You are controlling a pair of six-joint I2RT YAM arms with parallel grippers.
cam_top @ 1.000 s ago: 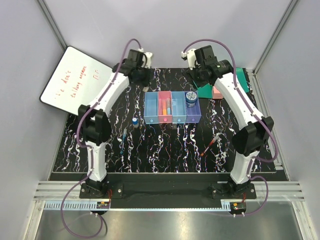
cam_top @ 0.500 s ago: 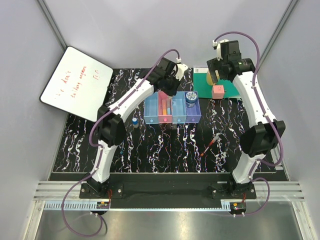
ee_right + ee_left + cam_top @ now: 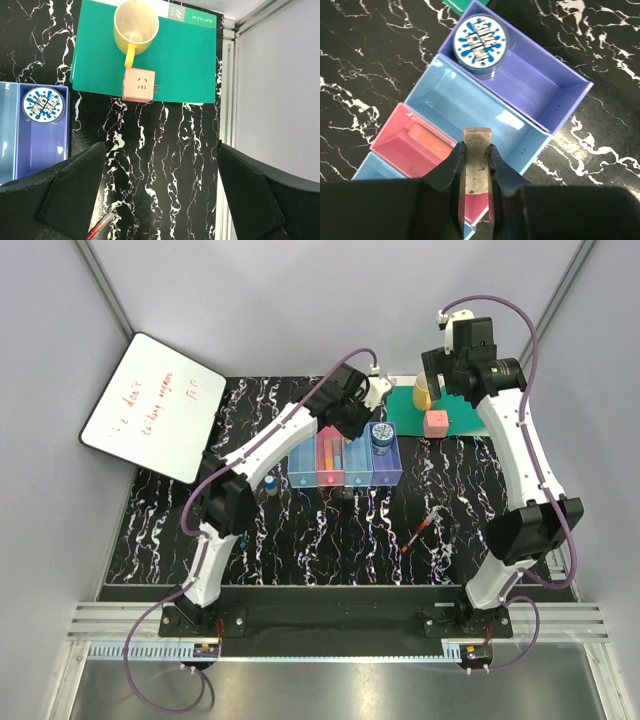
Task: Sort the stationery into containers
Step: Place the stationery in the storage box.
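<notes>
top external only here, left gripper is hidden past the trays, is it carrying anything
observer: yes, the left wrist view shows the left gripper shut on the beige eraser.
operator: which tray is it aimed at
observer: in that view the eraser's tip lines up with the light blue tray next to the purple tray.
operator: right gripper busy?
observer: no, the right wrist view shows the right gripper with its fingers wide apart and nothing between them, above the black mat.
</notes>
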